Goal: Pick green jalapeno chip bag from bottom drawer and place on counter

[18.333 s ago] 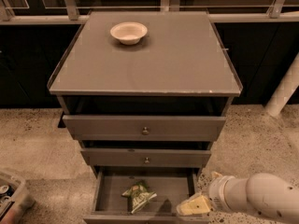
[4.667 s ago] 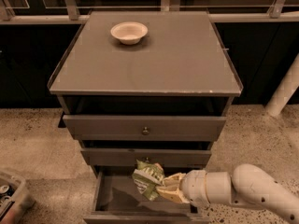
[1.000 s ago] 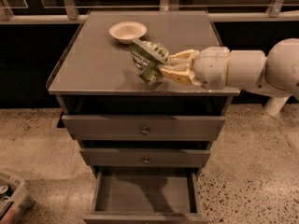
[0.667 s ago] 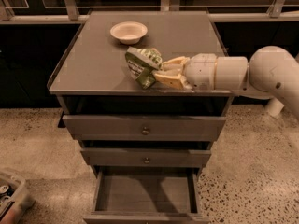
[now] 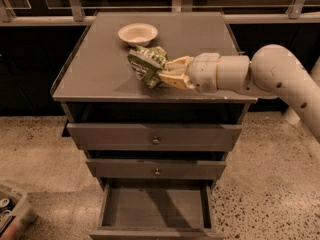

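The green jalapeno chip bag [image 5: 146, 64] is over the middle of the counter [image 5: 95, 69], just in front of the white bowl. Its lower end is at or just above the surface. My gripper [image 5: 165, 73] reaches in from the right and is shut on the bag's right side, with the tan fingers [image 5: 176, 79] on it. The bottom drawer [image 5: 155, 206] stands pulled open below, and its flat grey floor is bare.
A white bowl [image 5: 137, 33] sits at the back of the counter, close behind the bag. Two shut drawers with round knobs [image 5: 156, 140] are above the open one. A clear bin [image 5: 11, 211] sits on the floor at lower left. My arm [image 5: 270, 79] spans the counter's right edge.
My gripper has carried the bag up out of the bottom drawer, and over the last second it has lowered the bag a little toward the counter, near the bowl.
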Tool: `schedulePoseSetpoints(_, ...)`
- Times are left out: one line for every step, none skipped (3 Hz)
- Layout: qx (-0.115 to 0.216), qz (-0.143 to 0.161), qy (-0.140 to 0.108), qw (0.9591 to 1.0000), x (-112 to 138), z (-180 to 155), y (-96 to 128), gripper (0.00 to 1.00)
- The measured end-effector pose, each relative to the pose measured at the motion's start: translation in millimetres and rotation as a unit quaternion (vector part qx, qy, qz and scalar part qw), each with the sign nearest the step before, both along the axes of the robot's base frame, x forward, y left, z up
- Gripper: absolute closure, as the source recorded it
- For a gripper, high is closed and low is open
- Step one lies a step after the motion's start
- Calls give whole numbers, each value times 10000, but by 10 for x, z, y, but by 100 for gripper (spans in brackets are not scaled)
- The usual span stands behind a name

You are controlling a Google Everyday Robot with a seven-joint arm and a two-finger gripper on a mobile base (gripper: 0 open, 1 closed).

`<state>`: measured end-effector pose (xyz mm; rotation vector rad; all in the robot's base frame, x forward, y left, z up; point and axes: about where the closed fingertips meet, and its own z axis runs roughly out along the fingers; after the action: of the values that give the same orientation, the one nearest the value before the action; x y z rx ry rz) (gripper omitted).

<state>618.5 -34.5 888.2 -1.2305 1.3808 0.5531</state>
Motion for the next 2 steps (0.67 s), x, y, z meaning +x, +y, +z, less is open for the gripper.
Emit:
schedulePoseSetpoints(-1, 1, -1, 10000, 3, -1, 5, 81)
schedulePoseSetpoints(-1, 2, -1, 10000, 2, -1, 6, 58)
